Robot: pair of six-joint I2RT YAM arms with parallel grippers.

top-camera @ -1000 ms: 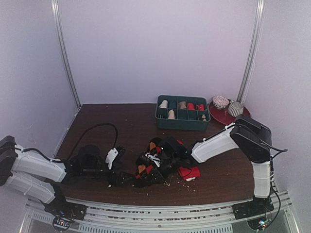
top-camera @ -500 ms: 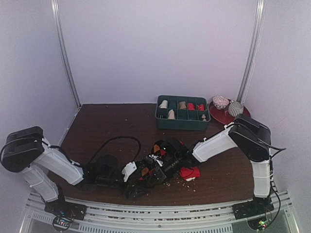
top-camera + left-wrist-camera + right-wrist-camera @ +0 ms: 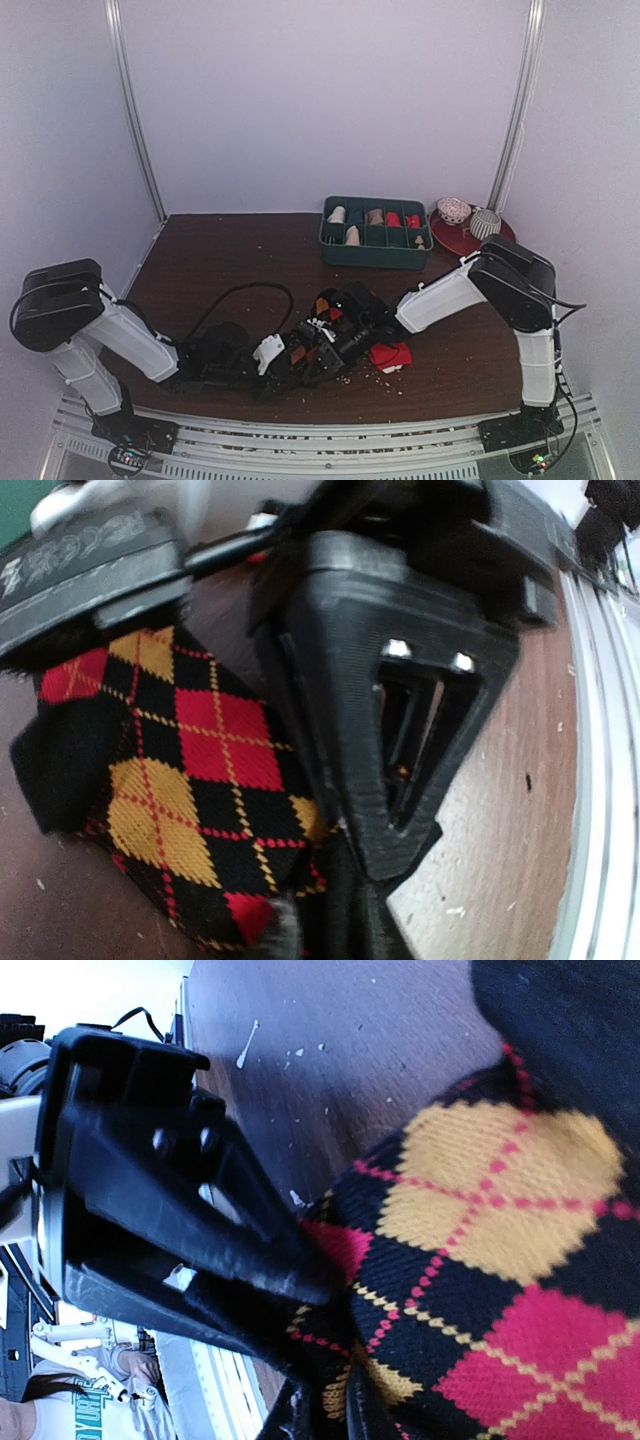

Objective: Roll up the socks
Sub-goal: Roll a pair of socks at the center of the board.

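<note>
The black argyle sock (image 3: 300, 352) lies bunched on the brown table near the front middle, stretched between both grippers. My left gripper (image 3: 288, 360) comes in from the left and is shut on the sock's near end (image 3: 190, 770); its tips (image 3: 330, 925) pinch the fabric. From the right, my right gripper (image 3: 326, 342) is shut on the same sock (image 3: 500, 1220), with a fold squeezed between its tips (image 3: 365, 1415). Each wrist view shows the other gripper's black finger frame close by. The plain red sock (image 3: 390, 356) lies just right of the grippers, untouched.
A green divided tray (image 3: 375, 258) with small rolled bundles stands at the back. Beside it is a red plate (image 3: 455, 242) holding two balled items. A black cable (image 3: 240, 292) loops over the left arm. Lint specks (image 3: 372, 378) dot the table; a metal rail (image 3: 330, 430) runs along the front.
My left arm moved in from just left of the argyle sock, and its wide-open jaws closed on the fabric. The right gripper stayed shut on the sock, shifting only slightly.
</note>
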